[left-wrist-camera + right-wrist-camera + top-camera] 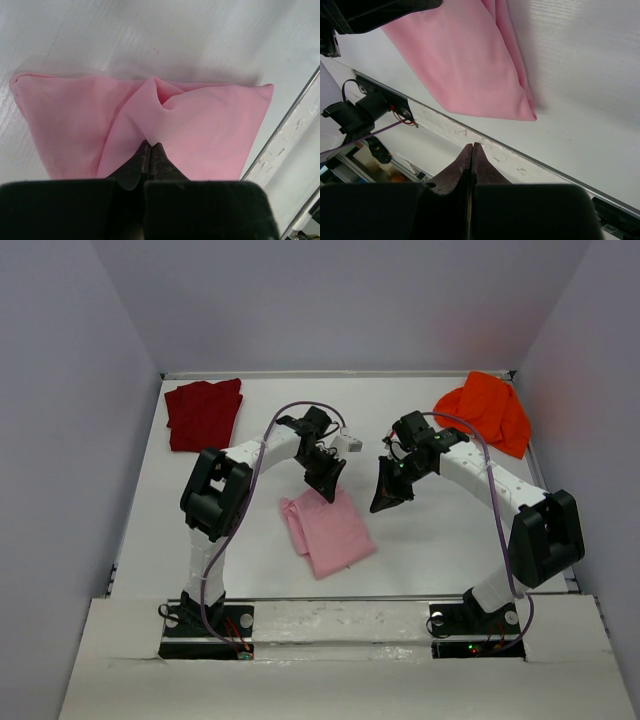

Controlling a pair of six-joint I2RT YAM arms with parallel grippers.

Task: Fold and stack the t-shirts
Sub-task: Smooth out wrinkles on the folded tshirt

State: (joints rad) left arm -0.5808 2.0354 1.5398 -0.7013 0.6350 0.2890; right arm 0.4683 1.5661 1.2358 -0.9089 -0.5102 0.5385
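One pink t-shirt [210, 131] puckers at the left pincer [150, 144] tips (pinched fold).

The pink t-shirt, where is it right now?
In the top view the pink t-shirt lies folded near the middle of the table, with the left gripper pinching its far edge and the right gripper just right.

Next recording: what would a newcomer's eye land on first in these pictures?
The folded light pink cloth t-shirt in the middle of the white table, with the left hand shut on a raised pucker of it. Then the folded dark red cloth t-shirt in the far left corner and the crumpled bright orange cloth t-shirt in the far right. The right hand hangs shut and empty nearby.
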